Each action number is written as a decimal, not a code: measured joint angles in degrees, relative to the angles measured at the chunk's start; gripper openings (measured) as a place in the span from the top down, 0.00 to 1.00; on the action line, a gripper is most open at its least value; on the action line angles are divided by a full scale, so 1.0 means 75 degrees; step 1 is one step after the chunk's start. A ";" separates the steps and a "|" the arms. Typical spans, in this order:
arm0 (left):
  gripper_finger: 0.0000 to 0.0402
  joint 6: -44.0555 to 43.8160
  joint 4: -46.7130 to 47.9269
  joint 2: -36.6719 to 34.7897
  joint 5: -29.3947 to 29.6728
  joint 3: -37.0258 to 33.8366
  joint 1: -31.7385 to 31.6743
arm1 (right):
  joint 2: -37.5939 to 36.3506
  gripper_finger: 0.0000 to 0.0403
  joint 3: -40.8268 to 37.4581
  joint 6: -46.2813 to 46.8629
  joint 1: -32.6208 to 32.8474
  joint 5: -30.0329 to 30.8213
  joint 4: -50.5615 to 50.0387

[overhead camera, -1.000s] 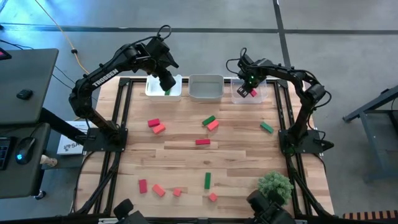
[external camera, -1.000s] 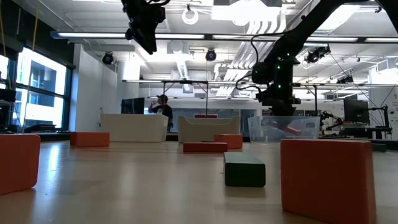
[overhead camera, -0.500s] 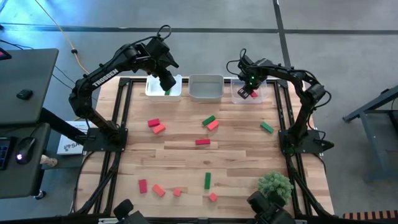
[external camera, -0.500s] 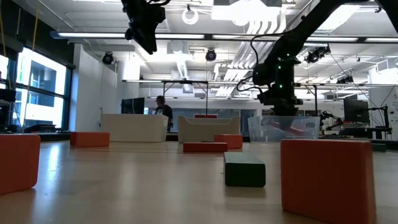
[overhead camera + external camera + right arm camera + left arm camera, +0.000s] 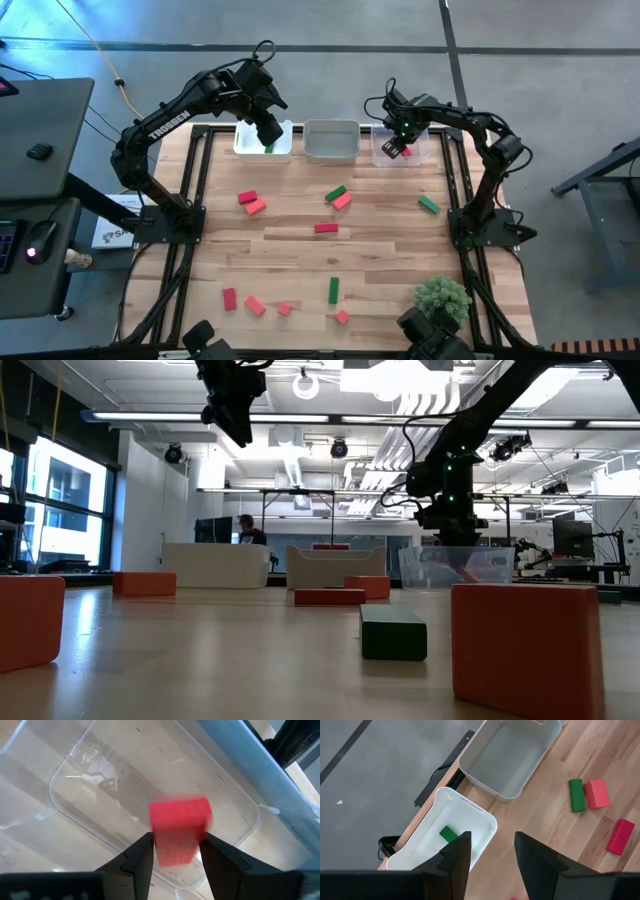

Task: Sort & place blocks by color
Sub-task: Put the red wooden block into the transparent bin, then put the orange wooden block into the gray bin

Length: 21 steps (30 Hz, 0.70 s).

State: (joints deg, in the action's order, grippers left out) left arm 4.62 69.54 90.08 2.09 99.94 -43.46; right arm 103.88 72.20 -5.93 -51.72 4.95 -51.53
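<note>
While the right claw [image 5: 175, 851], fingers parted, lets a red block [image 5: 179, 829] drop over the clear tray [image 5: 85, 780], it might bounce out; the empty left claw [image 5: 491, 851], spread, hovers above the white tray [image 5: 485, 822].

We read one marking with certainty: the word "TROSSEN" in white capitals along the dark link of the left arm [image 5: 170, 124], seen in the high view. A white sheet or box [image 5: 112, 232] at the table's left edge, beside that arm's base, carries dark print beginning with what looks like "SP"; the rest is covered by the arm's base and we cannot make it out. We find no legible text, number or sign in the low view or in either wrist view, nor on the trays or blocks.
</note>
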 joint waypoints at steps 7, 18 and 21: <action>0.64 -0.0001 0.0003 0.0000 0.0003 0.0000 0.0003 | 0.0000 0.63 0.0003 -0.0009 0.0000 0.0153 -0.0002; 0.64 -0.0377 0.0015 0.0000 0.0008 0.0000 -0.0002 | -0.0009 0.63 0.0006 0.0128 0.0000 0.0039 -0.0011; 0.63 -0.0584 0.0057 0.0000 0.0040 0.0000 -0.0006 | -0.0096 0.63 0.0006 0.0134 0.0000 -0.0097 -0.0012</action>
State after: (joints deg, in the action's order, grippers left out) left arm 0.25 69.96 90.08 2.39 99.94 -43.51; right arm 103.16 72.25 -4.93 -51.72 4.22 -51.62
